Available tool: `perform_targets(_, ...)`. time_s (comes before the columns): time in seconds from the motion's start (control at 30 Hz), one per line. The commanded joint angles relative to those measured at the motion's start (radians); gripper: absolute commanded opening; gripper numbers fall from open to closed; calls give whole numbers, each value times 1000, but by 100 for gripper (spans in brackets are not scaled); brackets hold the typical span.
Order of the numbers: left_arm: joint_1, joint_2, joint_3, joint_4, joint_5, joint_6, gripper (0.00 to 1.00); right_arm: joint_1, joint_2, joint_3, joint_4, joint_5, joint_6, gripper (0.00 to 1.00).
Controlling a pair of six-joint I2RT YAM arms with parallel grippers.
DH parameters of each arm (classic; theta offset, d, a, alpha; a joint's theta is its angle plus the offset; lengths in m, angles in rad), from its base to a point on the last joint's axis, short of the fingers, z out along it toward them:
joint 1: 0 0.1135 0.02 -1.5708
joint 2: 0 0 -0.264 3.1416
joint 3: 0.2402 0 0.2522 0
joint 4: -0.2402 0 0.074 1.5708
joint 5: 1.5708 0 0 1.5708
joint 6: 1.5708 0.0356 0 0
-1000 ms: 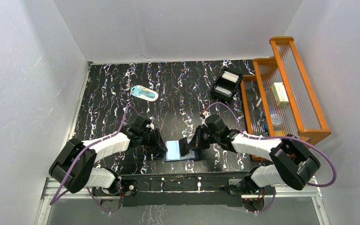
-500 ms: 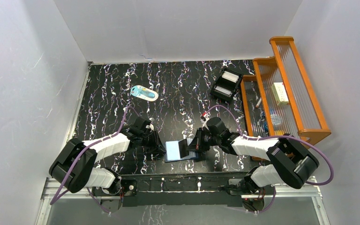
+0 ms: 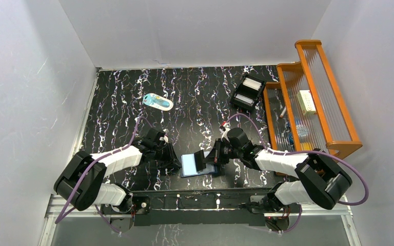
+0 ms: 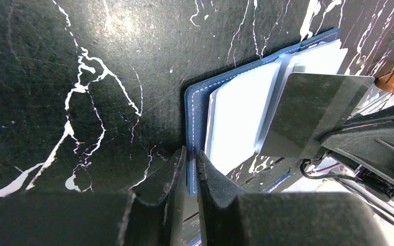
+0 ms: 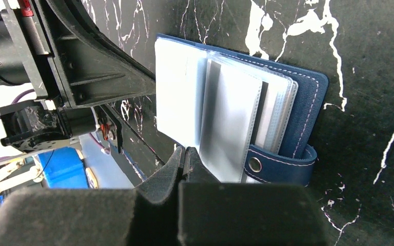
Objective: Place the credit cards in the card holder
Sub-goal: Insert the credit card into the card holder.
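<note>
The navy card holder (image 3: 197, 169) lies open near the front edge, its pale-blue inside up. My left gripper (image 3: 178, 164) is shut on its left navy edge (image 4: 191, 169). My right gripper (image 3: 205, 161) is shut on the lower edge of a thin clear pocket leaf (image 5: 179, 107) and holds it raised off the holder; the leaf looks dark in the left wrist view (image 4: 308, 115). More clear pockets (image 5: 231, 128) and the snap tab (image 5: 282, 165) lie beside it. White cards (image 3: 253, 84) sit in the black box tray (image 3: 240, 90) at the back right.
A pale-blue-and-white oval item (image 3: 158, 102) lies at the back left. An orange wooden rack (image 3: 333, 97) with small items stands along the right side. The two arm bases and a black rail run along the near edge.
My right gripper and the raised leaf have barely moved over the holder. The left arm has not visibly moved.
</note>
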Motion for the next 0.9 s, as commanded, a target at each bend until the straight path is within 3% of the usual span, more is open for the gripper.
perform_targets(0.0,-1,10,-11,-13,10,5,12,2,-14,2,22,9,-16,0)
perform_targets(0.57,0,13,-15,-9,13,2,13,3,79,-20,84,-12,-14,0)
perform_targets(0.87,-1,19,-15,-9,14,3,13,2,128,-57,208,-39,46,0)
